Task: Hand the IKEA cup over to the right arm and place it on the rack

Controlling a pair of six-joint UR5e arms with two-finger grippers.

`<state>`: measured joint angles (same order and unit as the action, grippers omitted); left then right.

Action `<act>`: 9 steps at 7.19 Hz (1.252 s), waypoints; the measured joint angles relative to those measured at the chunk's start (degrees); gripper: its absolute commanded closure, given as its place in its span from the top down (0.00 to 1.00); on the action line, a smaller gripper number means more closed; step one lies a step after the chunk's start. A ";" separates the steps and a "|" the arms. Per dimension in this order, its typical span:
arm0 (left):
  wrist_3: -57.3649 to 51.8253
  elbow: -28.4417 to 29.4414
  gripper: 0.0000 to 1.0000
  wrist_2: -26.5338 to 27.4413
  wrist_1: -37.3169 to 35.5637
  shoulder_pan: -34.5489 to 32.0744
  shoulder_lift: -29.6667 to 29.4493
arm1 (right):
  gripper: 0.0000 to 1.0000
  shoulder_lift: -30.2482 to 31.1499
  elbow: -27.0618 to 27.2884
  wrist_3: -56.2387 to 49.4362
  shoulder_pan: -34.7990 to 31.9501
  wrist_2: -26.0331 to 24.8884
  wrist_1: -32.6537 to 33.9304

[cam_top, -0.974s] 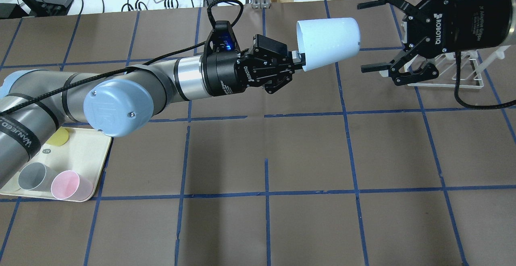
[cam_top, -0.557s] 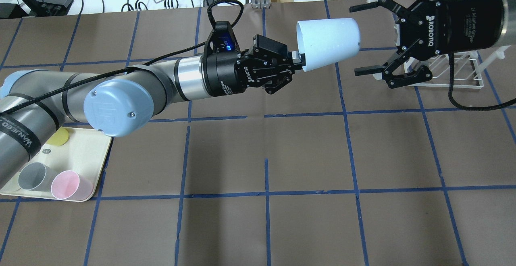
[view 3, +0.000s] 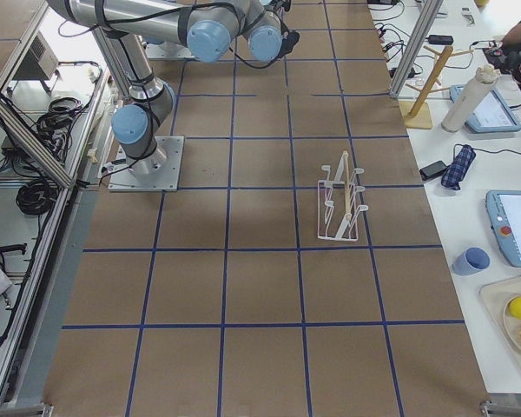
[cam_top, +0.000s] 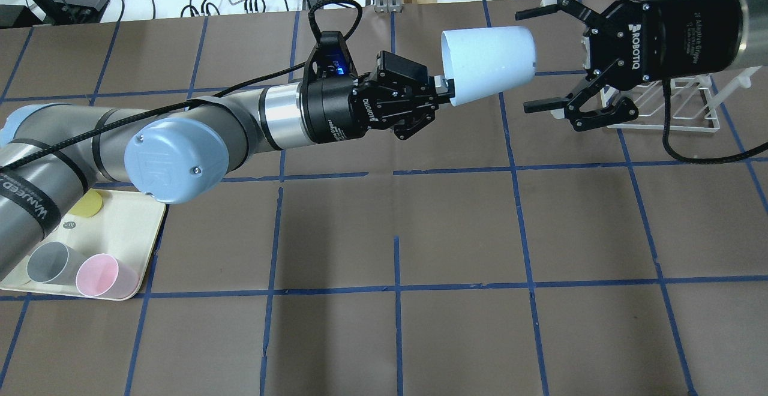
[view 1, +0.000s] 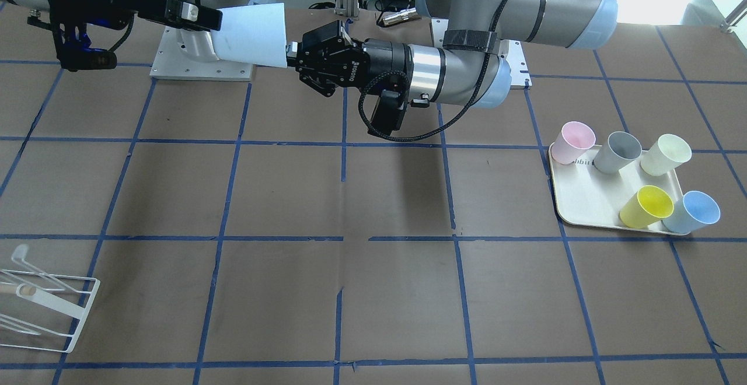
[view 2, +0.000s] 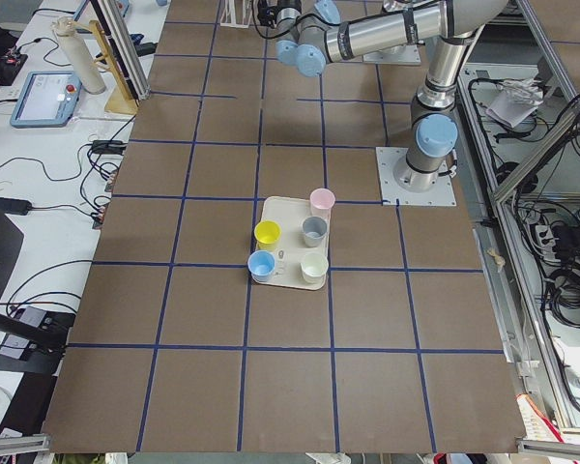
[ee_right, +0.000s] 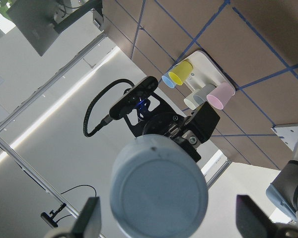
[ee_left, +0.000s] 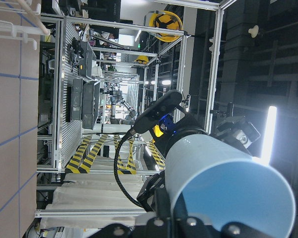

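The IKEA cup (cam_top: 489, 66) lies sideways in mid-air over the blue-taped brown table (cam_top: 456, 228), base towards 3 o'clock, mouth towards 9, rim pinched by the left gripper (cam_top: 447, 91), while the right gripper (cam_top: 523, 60) gapes wide around its base without gripping, half hiding the rack (cam_top: 699, 105) behind.

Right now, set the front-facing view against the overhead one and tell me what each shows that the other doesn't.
Only front-facing: the whole tray, including its cream cup and blue cup. Only overhead: the right gripper with both fingers spread open either side of the IKEA cup's base. Both: the left gripper shut on that cup's rim, and the rack.
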<state>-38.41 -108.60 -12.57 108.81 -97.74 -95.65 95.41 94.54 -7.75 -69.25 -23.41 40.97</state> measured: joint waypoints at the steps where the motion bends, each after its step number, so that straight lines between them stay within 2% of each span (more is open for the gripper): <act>1: 0.00 -0.02 0.00 0.00 0.00 0.00 -0.03 | 0.78 -0.06 -0.03 0.04 -0.01 0.14 0.10; 2: 0.00 -0.02 0.00 0.00 0.00 0.00 -0.03 | 0.71 -0.08 -0.04 0.04 -0.01 0.21 0.14; 3: 0.00 -0.06 0.00 0.00 0.00 0.00 -0.01 | 0.70 -0.08 -0.06 0.03 -0.01 0.22 0.16; 4: 0.00 -0.09 0.12 0.00 -0.02 0.00 0.02 | 0.62 -0.11 -0.06 0.02 -0.01 0.21 0.16; 5: 0.00 -0.12 0.66 0.00 -0.03 -0.03 0.02 | 0.55 -0.12 -0.07 0.02 -0.01 0.22 0.17; 6: 0.08 -0.12 0.76 0.00 0.00 -0.06 -0.05 | 0.53 -0.13 -0.09 0.04 -0.01 0.21 0.17; 8: 0.37 -0.11 0.77 0.00 0.02 -0.08 -0.22 | 0.52 -0.14 -0.22 0.09 -0.02 0.21 0.17; 9: 0.42 -0.10 0.83 0.02 0.01 -0.09 -0.14 | 0.52 -0.14 -0.30 0.10 -0.02 0.21 0.16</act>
<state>-37.99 -108.70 -12.55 108.82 -97.82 -95.80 95.27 94.24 -7.65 -69.26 -23.20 41.13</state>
